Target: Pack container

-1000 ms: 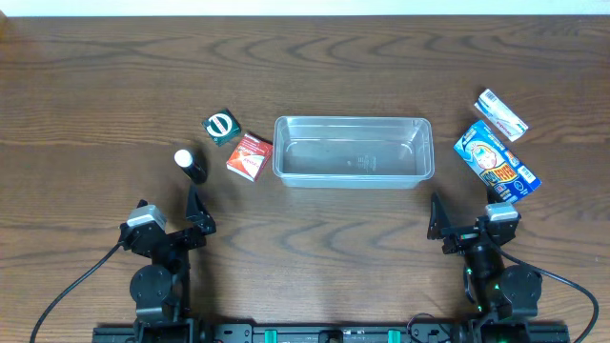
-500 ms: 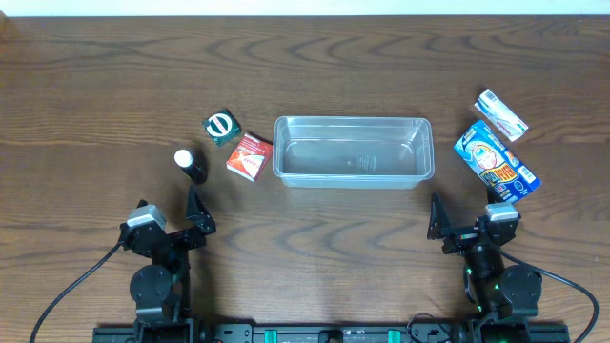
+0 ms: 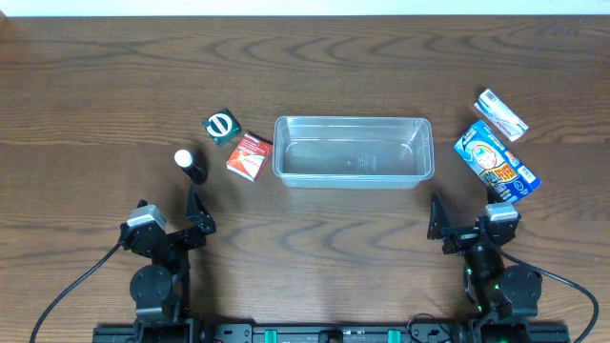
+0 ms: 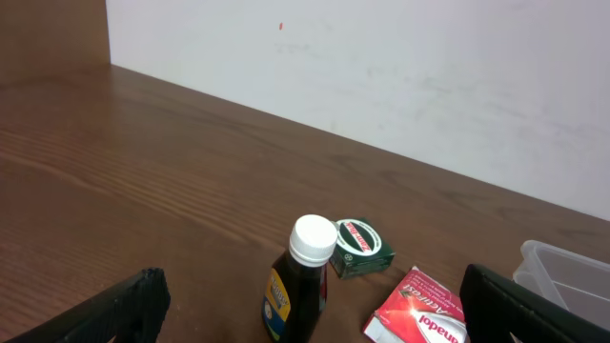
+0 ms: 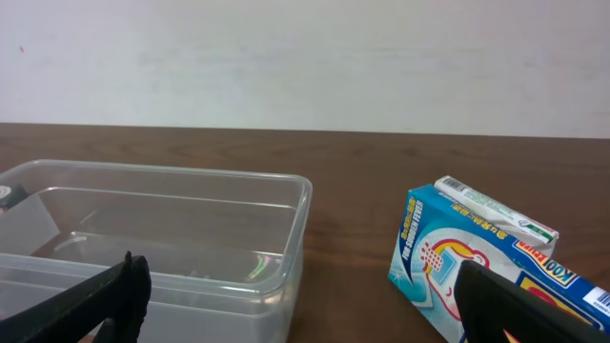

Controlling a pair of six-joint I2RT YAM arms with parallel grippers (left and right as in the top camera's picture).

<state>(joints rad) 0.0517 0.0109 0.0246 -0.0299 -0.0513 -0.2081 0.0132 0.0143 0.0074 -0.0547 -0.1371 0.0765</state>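
The container (image 3: 353, 150) sits on the tabletop (image 3: 334, 57), with a bottle (image 3: 190, 165), green box (image 3: 222, 127) and red box (image 3: 249, 156) near its left end. The left fingers (image 4: 105, 310) and right fingers (image 5: 105, 300) are spread apart, released.

1. Bare tabletop (image 3: 315, 229) lies open along the container's (image 3: 353, 151) near side.
2. Left end: bottle (image 3: 190, 165), red box (image 3: 250, 156), green box (image 3: 223, 127) cluster close.
3. Right end: blue box (image 3: 496, 164), white packet (image 3: 501, 113) lie near.
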